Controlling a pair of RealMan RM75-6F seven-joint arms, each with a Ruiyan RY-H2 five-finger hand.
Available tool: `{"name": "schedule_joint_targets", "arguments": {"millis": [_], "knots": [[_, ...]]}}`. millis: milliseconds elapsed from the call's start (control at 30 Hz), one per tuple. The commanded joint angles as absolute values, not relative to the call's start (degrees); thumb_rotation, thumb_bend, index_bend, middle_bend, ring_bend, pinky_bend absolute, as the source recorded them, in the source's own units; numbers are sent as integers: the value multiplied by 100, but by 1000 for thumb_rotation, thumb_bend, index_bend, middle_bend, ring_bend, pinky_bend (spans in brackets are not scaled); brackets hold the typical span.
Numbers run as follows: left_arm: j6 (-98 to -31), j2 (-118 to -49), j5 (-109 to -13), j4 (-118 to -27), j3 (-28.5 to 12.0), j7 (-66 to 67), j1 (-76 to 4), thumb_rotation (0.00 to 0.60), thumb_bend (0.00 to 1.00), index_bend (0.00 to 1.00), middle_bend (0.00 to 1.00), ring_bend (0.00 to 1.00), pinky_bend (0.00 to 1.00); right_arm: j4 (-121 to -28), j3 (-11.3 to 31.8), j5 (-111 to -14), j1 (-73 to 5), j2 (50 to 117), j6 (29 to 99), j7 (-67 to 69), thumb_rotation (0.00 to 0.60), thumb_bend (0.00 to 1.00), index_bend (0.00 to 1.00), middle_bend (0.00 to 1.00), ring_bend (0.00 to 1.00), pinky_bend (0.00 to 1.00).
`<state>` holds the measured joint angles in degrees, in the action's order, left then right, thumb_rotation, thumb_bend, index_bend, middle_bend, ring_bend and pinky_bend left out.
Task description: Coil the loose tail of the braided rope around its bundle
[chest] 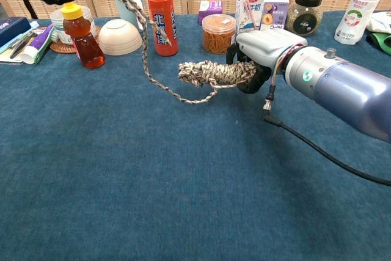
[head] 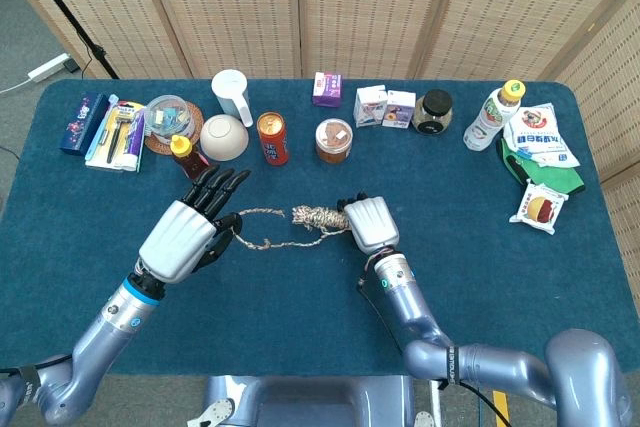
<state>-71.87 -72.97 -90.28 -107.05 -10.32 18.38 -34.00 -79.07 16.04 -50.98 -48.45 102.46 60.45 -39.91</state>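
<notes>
The rope bundle (chest: 214, 73) is gripped at one end by the right hand (chest: 264, 53) and held lengthwise just above the blue table (chest: 183, 200), in front of the tub with the orange contents. Its loose tail (chest: 143, 47) is pinched in the left hand (head: 190, 232) — raised high, fingers spread above — and hangs down in a loop back to the bundle.

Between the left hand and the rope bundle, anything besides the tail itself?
No. In the head view only the loose tail spans bare cloth between the left hand and the bundle, which the right hand holds.
</notes>
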Motion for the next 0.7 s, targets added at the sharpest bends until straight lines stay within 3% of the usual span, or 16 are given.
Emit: {"name": "schedule_joint_targets", "arguments": {"millis": [33, 433, 700], "knots": [[-7069, -7249, -8817, -10897, -1211, 1910, -3519, 600, 503, 753, 0, 0, 0, -7904, 1593, -5057, -4907, 10314, 6044, -4082, 600, 514, 656, 551, 351, 586], [-6871, -7383, -7920, -11489, -1884, 2134, -3964, 600, 503, 753, 0, 0, 0, -8108, 1414, -5209, -4935, 10393, 6104, -4108, 600, 513, 663, 557, 361, 604], [-6849, -7554, -7112, -11466, -2370, 2604, -4369, 600, 503, 753, 0, 0, 0, -8734, 1329, -5445, -4912, 10186, 5988, -3841, 600, 513, 669, 561, 363, 604]]}}
